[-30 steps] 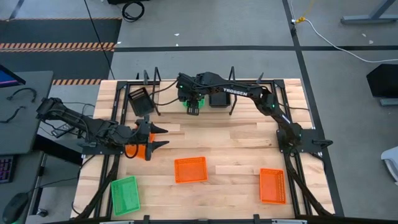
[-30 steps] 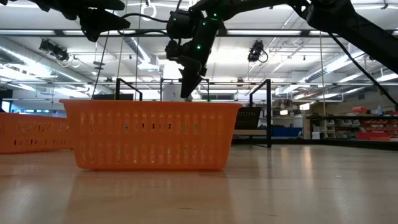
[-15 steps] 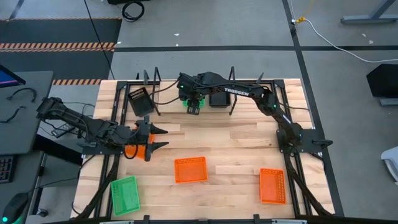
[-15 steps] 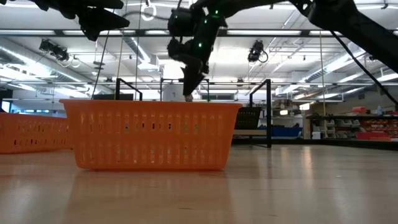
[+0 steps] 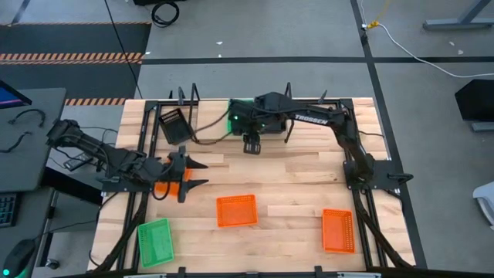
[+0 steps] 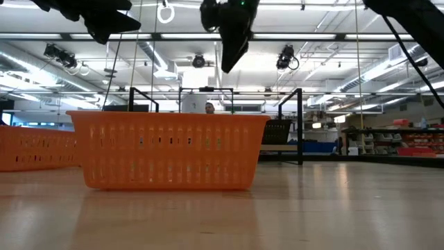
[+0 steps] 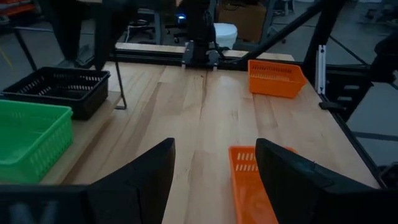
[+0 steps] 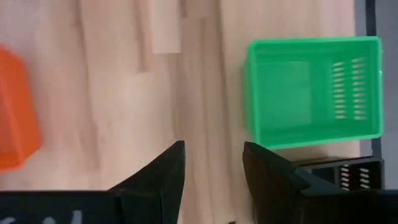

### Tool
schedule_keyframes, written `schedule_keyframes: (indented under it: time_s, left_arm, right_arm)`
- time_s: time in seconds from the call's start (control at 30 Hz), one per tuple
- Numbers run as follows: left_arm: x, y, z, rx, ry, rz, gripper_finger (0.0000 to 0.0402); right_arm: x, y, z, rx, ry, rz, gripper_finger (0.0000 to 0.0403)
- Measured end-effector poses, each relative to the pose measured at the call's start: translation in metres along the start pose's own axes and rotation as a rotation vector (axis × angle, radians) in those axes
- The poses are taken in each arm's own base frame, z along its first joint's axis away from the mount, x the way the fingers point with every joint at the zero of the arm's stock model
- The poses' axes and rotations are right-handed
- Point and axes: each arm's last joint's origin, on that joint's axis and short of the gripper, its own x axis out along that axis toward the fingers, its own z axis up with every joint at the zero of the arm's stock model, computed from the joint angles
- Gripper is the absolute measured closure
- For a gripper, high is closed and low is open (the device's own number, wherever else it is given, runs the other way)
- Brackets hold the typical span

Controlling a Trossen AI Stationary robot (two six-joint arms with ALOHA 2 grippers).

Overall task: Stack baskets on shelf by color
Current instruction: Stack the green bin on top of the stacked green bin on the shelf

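The shelf (image 5: 204,116) stands along the table's far edge. On its board rest a green basket (image 8: 314,93) and a black basket; another black basket (image 8: 348,175) sits tilted just left of the shelf. My right gripper (image 5: 251,144) hangs open just in front of the shelf, beside the green basket and high above the table (image 6: 232,42). My left gripper (image 5: 193,174) is open at the table's left, pointing right, above an orange basket (image 5: 162,186) that lies under the arm. Another orange basket (image 5: 236,210) stands mid-table, a third (image 5: 337,230) near the right edge, and a green one (image 5: 154,241) at the near left.
The shelf's black upright frames (image 6: 300,125) rise at the far edge. Bare wood lies between the shelf and the middle orange basket (image 6: 170,149). The arm bases stand at the table's left and right sides. A person shows far behind the table (image 6: 209,107).
My right gripper has drawn back from the green basket on the shelf, moving up and toward the table's near and right sides. The green basket has stayed on the shelf board. My left arm has kept still.
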Motion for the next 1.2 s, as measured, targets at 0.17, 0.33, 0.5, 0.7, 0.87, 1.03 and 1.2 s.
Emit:
schedule_keyframes:
  time_s: [0.17,0.33,0.5,0.7,0.87,1.03,1.2]
  left_arm:
    - [-0.001,-0.002,0.000,0.005,0.000,-0.012,0.0170]
    - [-0.001,-0.001,0.000,0.003,-0.006,0.014,0.0170]
    - [-0.001,-0.001,0.000,-0.008,-0.005,0.015,0.0170]
    - [-0.002,-0.003,0.000,-0.013,-0.013,0.014,0.0170]
    - [-0.006,-0.007,0.008,0.016,-0.058,0.057,0.0170]
    - [-0.010,-0.014,0.016,0.043,-0.139,0.041,0.0170]
    - [-0.006,-0.014,0.015,0.047,-0.133,0.051,0.0170]
  right_arm:
    - [-0.006,0.021,-0.002,-0.048,0.021,0.019,0.0236]
    - [-0.007,0.028,-0.007,-0.037,0.066,0.058,0.0236]
    - [-0.007,0.026,-0.010,0.038,0.089,0.106,0.0236]
    - [0.003,0.044,-0.020,0.017,0.126,0.129,0.0236]
    - [0.003,0.048,-0.030,0.021,-0.035,0.131,0.0244]
    - [-0.010,0.046,-0.058,0.059,-0.276,0.131,0.0258]
    - [-0.010,0.045,-0.100,0.119,-0.464,0.147,0.0265]
